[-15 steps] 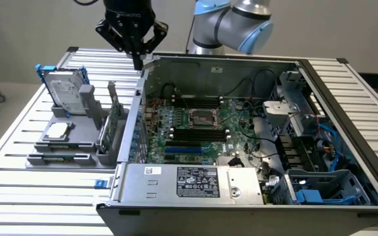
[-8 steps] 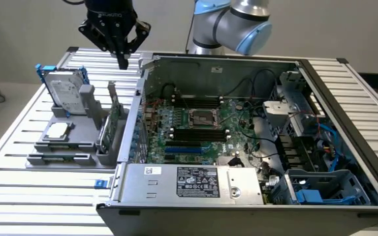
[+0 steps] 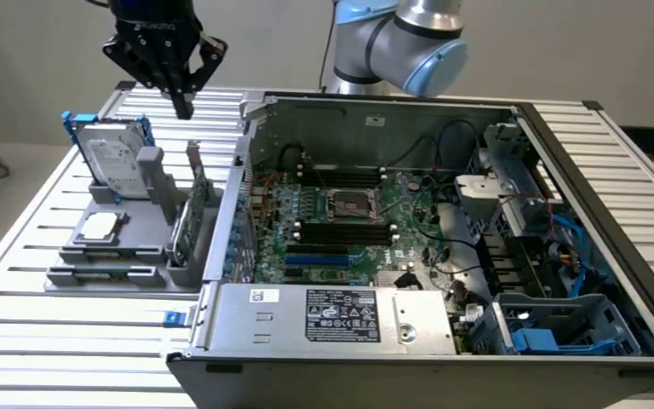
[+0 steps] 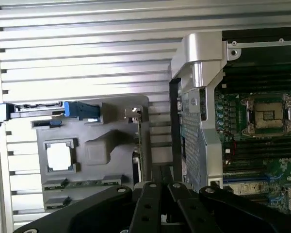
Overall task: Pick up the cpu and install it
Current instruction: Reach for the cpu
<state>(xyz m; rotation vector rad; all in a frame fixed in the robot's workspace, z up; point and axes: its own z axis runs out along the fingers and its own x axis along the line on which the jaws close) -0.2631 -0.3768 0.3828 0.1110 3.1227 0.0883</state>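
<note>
The cpu (image 3: 100, 226) is a small pale silvery square lying flat in a recess of the grey holder (image 3: 134, 256), at the exterior view's left. In the wrist view the cpu (image 4: 58, 157) lies flat in its recess on the holder. My black gripper (image 3: 183, 104) hangs high above the table behind the holder, near the upright hard drive (image 3: 117, 158), well clear of the cpu. Its fingers (image 4: 150, 194) meet at their tips, shut on nothing. The metal-framed socket (image 3: 350, 204) with a dark centre sits uncovered on the motherboard; in the wrist view the socket (image 4: 267, 115) is off to one side.
The open computer case (image 3: 418, 221) fills the middle, with raised metal walls, cables and a blue drive cage (image 3: 560, 328). A green card (image 3: 198, 204) stands upright in the holder beside the case wall. The slatted aluminium table (image 3: 54, 332) lies around them.
</note>
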